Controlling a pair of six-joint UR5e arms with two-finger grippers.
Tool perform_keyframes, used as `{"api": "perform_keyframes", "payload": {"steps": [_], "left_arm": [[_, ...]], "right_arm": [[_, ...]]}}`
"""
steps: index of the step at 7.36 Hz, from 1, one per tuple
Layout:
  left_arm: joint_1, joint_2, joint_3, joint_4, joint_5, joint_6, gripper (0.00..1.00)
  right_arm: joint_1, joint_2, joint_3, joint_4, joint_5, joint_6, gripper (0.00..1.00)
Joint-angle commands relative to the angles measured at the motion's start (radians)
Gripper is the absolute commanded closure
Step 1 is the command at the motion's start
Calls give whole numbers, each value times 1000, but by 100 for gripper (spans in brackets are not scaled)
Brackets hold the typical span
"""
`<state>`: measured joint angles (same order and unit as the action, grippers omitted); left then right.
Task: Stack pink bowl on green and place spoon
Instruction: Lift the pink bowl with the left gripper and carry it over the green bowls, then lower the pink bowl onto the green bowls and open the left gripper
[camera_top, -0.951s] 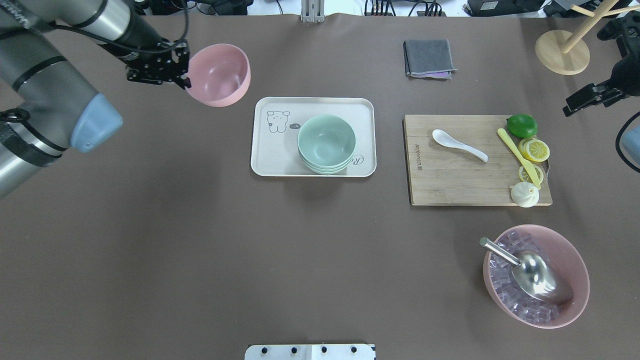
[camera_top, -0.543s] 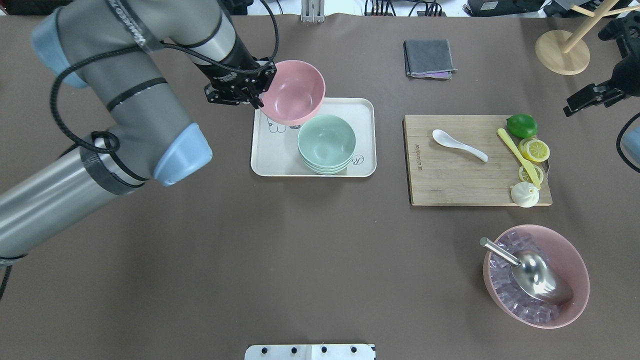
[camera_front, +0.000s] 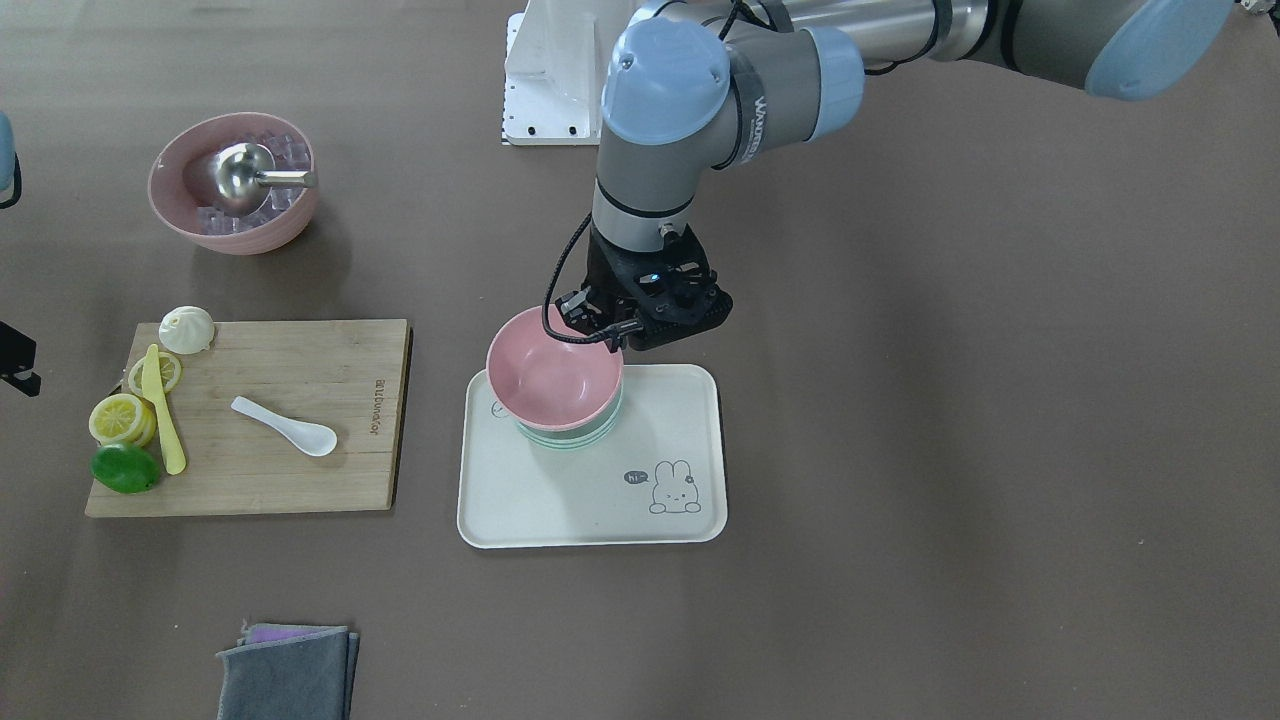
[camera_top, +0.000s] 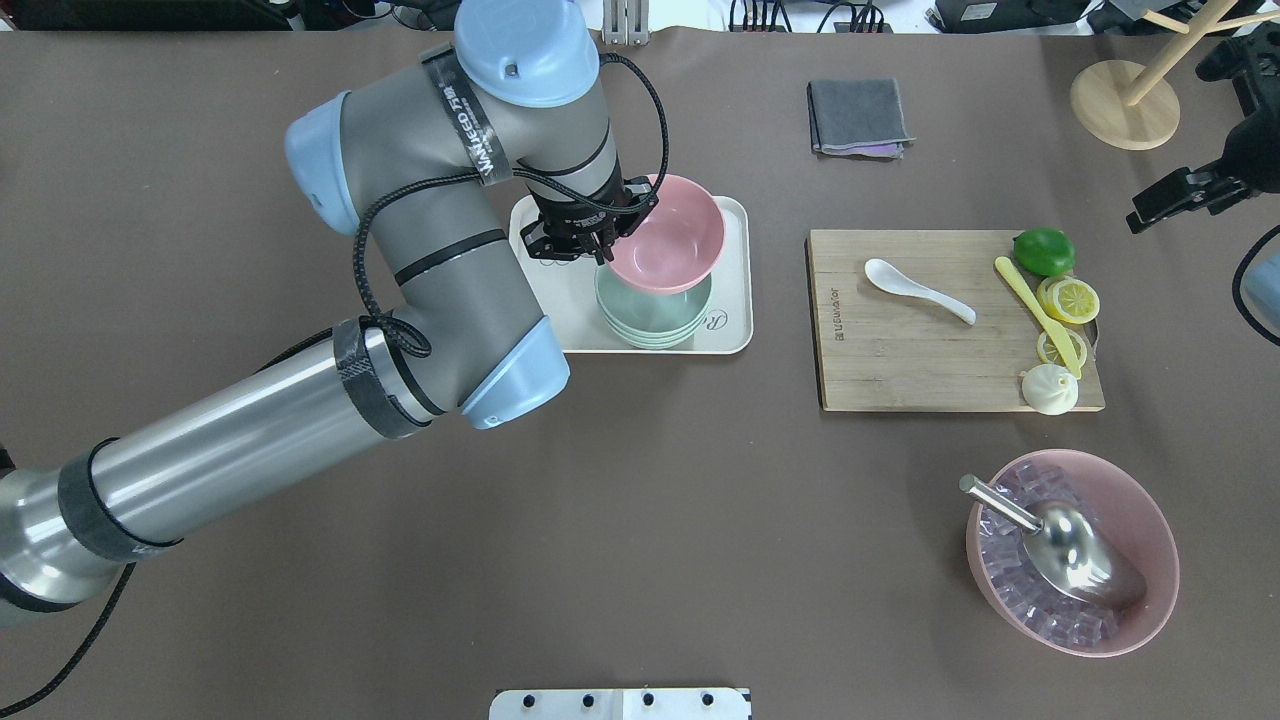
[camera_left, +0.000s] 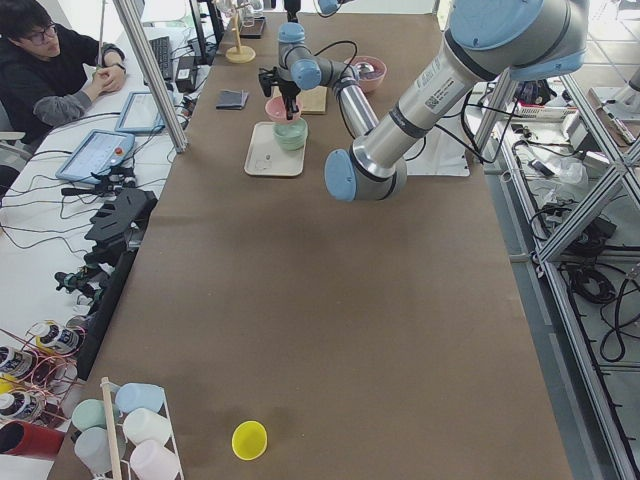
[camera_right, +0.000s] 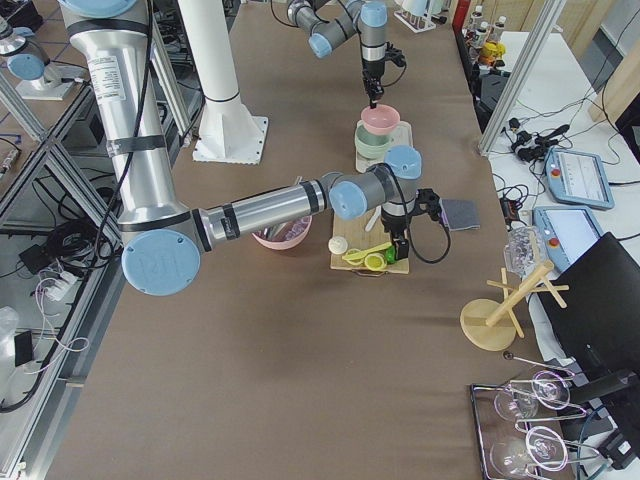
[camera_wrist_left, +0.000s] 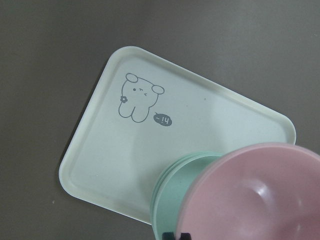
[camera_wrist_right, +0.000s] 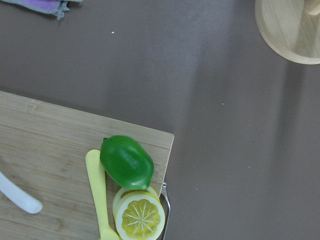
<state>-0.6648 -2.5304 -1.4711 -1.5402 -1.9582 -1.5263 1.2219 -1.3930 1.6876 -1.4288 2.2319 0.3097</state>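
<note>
Left gripper (camera_top: 607, 252) clamps pink bowl (camera_top: 668, 232) rim over green bowls (camera_top: 650, 325), not released; spoon (camera_top: 915, 290), 3 o'clock of tray (camera_top: 540, 330), untouched.

Left arm (camera_top: 440, 260) grey and brushed-silver tubes, pale blue joint caps (camera_top: 527, 40), black looped cable (camera_top: 362, 262), white lettering, black left gripper (camera_top: 604, 243)

The pink bowl (camera_top: 668, 232) is plain pink. The green bowls (camera_top: 650, 322) are pale green. The tray (camera_front: 560, 500) is cream with a small grey bunny (camera_front: 676, 492) drawn on it. The spoon (camera_top: 915, 290) is white. The board (camera_top: 900, 360) is light brown wood. The lime (camera_top: 1043, 250) is bright green, the knife (camera_top: 1030, 305) and lemon (camera_top: 1072, 300) are yellow, the bun (camera_top: 1048, 390) is white. The cloth (camera_top: 858, 115) is grey with purple. The table (camera_top: 640, 560) is dark brown.
</note>
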Motion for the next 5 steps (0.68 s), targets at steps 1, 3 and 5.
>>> {"api": "perform_keyframes", "payload": {"steps": [1, 3, 5], "left_arm": [[13, -1, 43, -6, 10, 6, 100], [27, 1, 51, -6, 12, 5, 100], [30, 1, 96, -65, 12, 5, 100]], "right_arm": [[1, 0, 0, -1, 0, 0, 0], [-1, 0, -2, 1, 0, -1, 0], [1, 0, -3, -1, 0, -1, 0]]}}
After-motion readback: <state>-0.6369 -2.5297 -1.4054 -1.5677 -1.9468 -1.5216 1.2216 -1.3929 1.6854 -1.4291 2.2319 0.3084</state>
